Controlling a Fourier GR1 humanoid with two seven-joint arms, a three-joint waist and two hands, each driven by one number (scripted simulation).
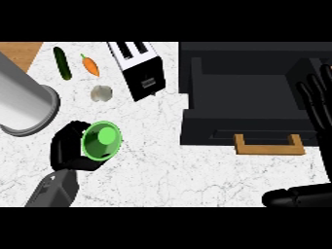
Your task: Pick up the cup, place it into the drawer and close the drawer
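A green cup (101,140) stands more or less upright, its opening facing up toward me, at the lower left of the white marble counter (183,170). My left hand (69,150) is curled round the cup from the left and hides part of it. The black drawer (226,127) stands open at the upper right, with a wooden handle (268,145) on its front. Along the drawer's right side my right hand (328,114) is held open, fingers straight and pointing up.
A large grey cylinder (14,97) lies at the far left, close to the cup. Behind the cup are a pale round item (101,92), a cucumber (63,63), a carrot (90,64) and a black-and-white toaster (139,68).
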